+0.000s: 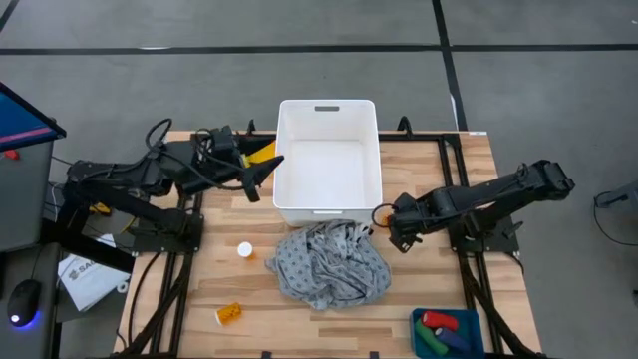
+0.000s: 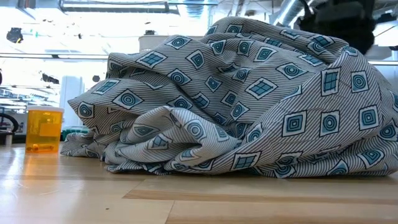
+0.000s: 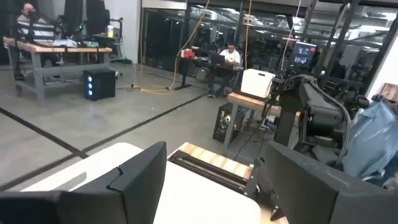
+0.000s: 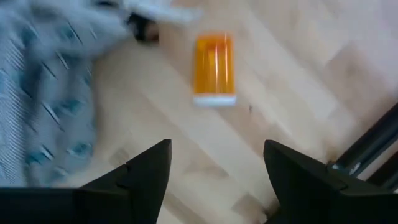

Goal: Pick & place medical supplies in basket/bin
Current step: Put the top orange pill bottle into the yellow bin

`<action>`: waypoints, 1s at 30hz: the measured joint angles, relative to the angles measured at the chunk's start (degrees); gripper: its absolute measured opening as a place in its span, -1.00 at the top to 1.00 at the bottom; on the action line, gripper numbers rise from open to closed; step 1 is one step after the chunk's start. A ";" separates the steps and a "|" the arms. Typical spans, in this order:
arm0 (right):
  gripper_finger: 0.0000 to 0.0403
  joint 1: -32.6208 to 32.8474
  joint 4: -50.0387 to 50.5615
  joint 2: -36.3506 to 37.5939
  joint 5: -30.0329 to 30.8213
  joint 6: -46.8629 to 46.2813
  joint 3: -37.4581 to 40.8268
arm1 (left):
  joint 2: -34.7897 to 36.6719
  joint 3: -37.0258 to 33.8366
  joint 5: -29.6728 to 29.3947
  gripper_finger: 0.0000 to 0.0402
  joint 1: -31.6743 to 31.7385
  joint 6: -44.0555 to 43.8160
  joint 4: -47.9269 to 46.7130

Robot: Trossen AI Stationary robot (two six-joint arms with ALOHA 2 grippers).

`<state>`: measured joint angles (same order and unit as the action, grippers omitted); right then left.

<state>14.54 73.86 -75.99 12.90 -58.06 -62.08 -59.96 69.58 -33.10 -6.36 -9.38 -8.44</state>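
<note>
The white bin stands at the table's far middle. A grey patterned cloth lies crumpled in front of it and fills the low view. My right gripper hovers open by the cloth's right edge. In its wrist view an orange pill bottle lies on its side on the wood just ahead of the fingers. My left gripper is open at the bin's left wall, over the rim. A white cap and another orange bottle sit near left.
A teal box at the near right corner holds a red bottle, a green piece and a dark blue cylinder. An orange bottle stands left of the cloth in the low view. Bare wood lies near left.
</note>
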 joint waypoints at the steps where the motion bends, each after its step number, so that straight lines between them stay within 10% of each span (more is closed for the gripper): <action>1: -0.27 -0.51 -0.37 0.04 -1.46 0.25 1.23 | -0.26 0.00 0.48 -0.31 0.56 -0.29 0.01; 15: -0.95 -4.34 -12.21 4.01 -4.01 3.93 10.03 | -3.31 -0.04 7.44 -0.31 6.63 -4.64 4.41; 30: -0.95 -6.69 -14.47 1.59 7.12 10.47 9.98 | -3.22 -0.04 8.02 -0.28 8.38 -7.64 4.74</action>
<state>7.85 59.39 -74.39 20.02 -47.59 -52.10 -63.18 69.54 -25.09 2.02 -17.02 -3.70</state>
